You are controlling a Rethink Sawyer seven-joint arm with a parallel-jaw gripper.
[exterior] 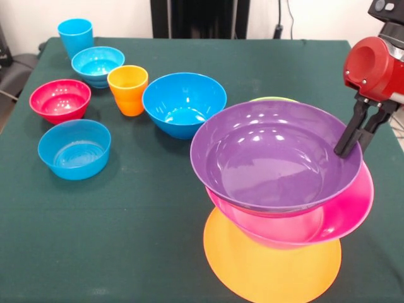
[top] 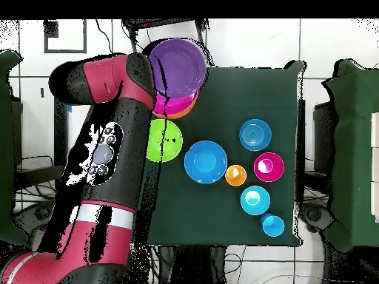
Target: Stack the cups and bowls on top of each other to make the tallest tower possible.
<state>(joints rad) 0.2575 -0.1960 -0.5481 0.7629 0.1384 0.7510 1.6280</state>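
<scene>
Black gripper (exterior: 352,144) pinches the purple bowl's (exterior: 271,154) right rim, one finger inside, one outside. That bowl hangs above the tower: pink bowl (exterior: 344,211), then orange plate (exterior: 271,265). Green bowl (exterior: 273,99) peeks out behind. Far left: two cups, orange cup (exterior: 128,90) and blue cup (exterior: 76,36); three blue bowls (exterior: 184,103), one red bowl (exterior: 60,100).

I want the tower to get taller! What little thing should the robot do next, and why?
Probably lower the gripper until the purple bowl sits in the pink bowl, then let go. Its fingers sit at that bowl's rim, and the bowl still hangs above the pink bowl over the orange plate. The green bowl waits on the table.
</scene>
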